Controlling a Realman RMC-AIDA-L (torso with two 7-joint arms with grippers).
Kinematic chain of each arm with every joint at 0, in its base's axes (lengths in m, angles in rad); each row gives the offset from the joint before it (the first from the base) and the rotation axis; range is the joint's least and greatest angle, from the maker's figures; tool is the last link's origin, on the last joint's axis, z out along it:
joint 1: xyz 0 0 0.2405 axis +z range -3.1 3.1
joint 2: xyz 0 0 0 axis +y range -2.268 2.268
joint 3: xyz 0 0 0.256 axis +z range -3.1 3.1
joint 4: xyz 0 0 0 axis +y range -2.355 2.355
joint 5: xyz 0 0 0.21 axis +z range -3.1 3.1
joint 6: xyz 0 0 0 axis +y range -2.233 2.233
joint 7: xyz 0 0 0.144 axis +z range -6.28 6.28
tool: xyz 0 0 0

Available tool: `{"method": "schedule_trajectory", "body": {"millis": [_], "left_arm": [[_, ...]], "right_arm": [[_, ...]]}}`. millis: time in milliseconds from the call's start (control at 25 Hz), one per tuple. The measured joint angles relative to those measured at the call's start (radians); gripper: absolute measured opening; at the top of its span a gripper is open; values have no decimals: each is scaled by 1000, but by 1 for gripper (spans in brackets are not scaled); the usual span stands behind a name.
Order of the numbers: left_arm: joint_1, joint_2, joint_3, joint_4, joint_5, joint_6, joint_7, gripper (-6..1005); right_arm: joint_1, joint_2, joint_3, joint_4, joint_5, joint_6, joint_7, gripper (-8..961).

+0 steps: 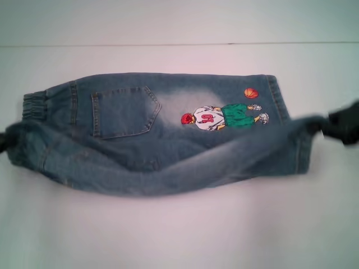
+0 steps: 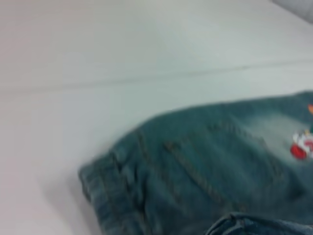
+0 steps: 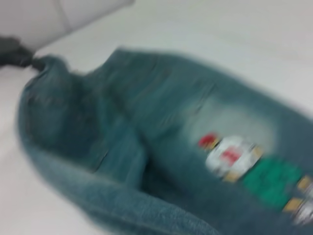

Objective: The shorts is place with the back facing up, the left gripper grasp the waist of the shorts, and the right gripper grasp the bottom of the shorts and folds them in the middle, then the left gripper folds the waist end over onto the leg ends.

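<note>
Blue denim shorts lie crosswise on the white table, back pocket up. The elastic waist is at the left and the leg end at the right, near a cartoon basketball player patch. The near long edge is lifted and stretched between both grippers. My left gripper is shut on the waist corner at the picture's left edge. My right gripper is shut on the leg-end corner at the right. The left wrist view shows the waist and pocket. The right wrist view shows the raised fold and the far left gripper.
The white table extends in front of the shorts. A thin seam line crosses it behind them, with more pale surface beyond. Nothing else lies on it.
</note>
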Motion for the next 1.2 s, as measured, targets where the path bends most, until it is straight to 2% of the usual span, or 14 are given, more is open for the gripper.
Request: {"method": "schedule_trajectory", "body": {"millis": [200, 280, 440, 640, 960, 1200], "left_arm": [[-55, -1, 2, -8, 0, -64, -35, 94], [-89, -4, 28, -43, 0, -154, -56, 100], [-104, -4, 150, -123, 0, -348, -100, 110], [-116, -6, 306, -217, -10, -562, -104, 123], [-150, -2, 337, -299, -17, -713, -103, 144], [-154, -2, 339, -307, -17, -737, -97, 160]], "right_arm": [[67, 4, -12, 35, 33, 215, 63, 10], [88, 4, -35, 67, 30, 328, 74, 10], [117, 2, -98, 147, 28, 547, 80, 10], [154, 3, -136, 246, 37, 723, 60, 10], [201, 2, -206, 381, 36, 896, 56, 11], [217, 3, -232, 412, 36, 910, 69, 12]]}}
